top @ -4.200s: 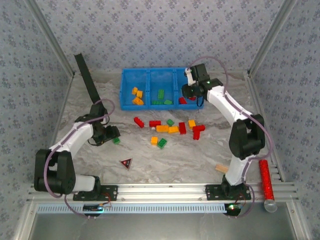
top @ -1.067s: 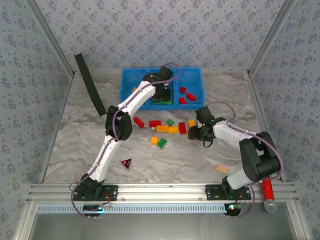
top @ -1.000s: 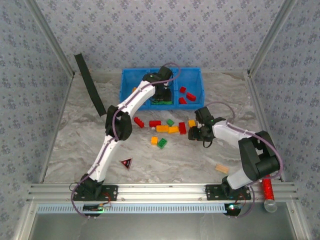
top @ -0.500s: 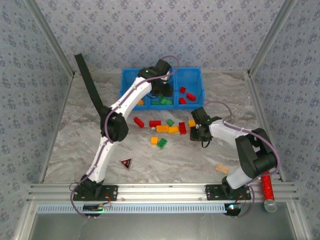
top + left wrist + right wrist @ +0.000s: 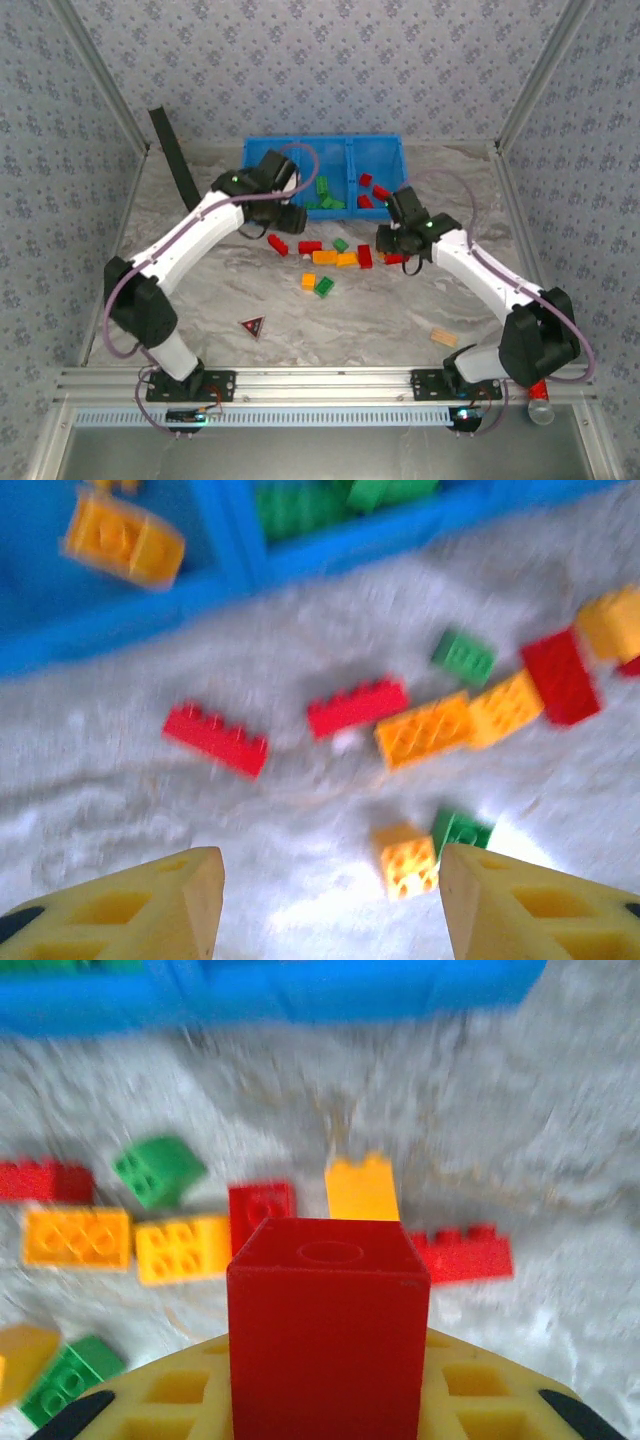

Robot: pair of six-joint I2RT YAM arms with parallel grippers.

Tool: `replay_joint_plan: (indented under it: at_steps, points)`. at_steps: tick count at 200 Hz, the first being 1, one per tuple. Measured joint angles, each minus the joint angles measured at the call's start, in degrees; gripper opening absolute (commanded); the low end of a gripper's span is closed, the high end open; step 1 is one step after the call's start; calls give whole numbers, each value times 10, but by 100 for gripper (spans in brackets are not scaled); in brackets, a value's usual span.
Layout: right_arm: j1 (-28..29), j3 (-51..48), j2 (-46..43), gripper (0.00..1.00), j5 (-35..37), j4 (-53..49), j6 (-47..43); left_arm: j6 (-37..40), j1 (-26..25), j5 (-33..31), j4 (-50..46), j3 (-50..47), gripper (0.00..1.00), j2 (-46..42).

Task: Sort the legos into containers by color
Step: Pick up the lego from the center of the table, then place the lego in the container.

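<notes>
As my right pincer [image 5: 328,1405] gripped the red brick [image 5: 328,1310] by flat sides, I judged it light, stiff; left pincer [image 5: 330,905] gaped empty.

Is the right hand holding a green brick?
No, the right hand is shut on a red brick, as its own wrist view shows plainly.

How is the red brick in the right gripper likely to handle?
The red brick looks rigid, so it probably won't deform. Its smooth plastic faces may slip in the right gripper. Flat sides suggest it won't roll.
</notes>
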Motion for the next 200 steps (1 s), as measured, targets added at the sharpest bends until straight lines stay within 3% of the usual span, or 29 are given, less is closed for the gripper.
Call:
replay_joint_plan:
  at_steps: [33, 78, 155, 200]
  points:
    - [-45, 130, 89, 31, -5, -8, -44, -23, -35, -14, 13, -128, 59, -76]
    - [-83, 305, 246, 33, -39, -13, -94, -67, -84, -27, 53, -195, 60, -110]
    - [-114, 487, 473, 41, -79, -36, -118, -88, -111, -26, 100, -203, 61, -22]
    - [-121, 512, 506, 54, -88, -59, -118, -87, -112, -11, 113, -171, 61, 31]
